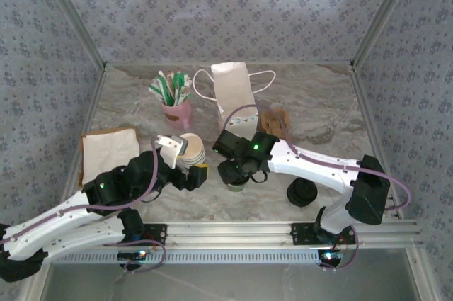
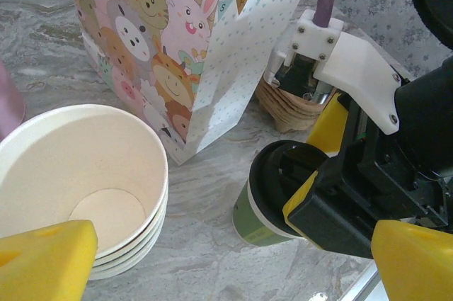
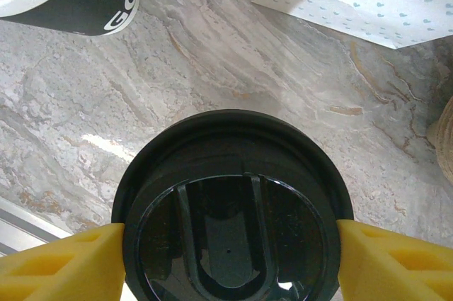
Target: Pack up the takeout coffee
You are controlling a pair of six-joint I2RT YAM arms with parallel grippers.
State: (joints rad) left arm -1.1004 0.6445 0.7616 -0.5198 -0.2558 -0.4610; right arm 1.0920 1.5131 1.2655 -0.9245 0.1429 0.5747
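The right gripper (image 3: 230,251) hung part open at the round black plastic lid (image 3: 230,209) of the small dark-sided paper takeout coffee cup (image 2: 256,224). The cup stood close to the near edge of the marbled table (image 1: 318,113). Bare marble lay between it and the white patterned paper bag (image 1: 232,88) farther back. The left gripper (image 2: 226,262) hung spread wide at the stack of cream-lined lidless cups (image 2: 85,188) just left.

We see a glossy black plastic lid (image 3: 230,223) on the takeout coffee (image 2: 248,220), its paper side matt. Beside it the gift bag (image 2: 212,46) is smooth printed paper; the stacked cups (image 2: 85,166) next to the bag look matt cream paper, on a faintly shiny marble-patterned table (image 3: 212,53).
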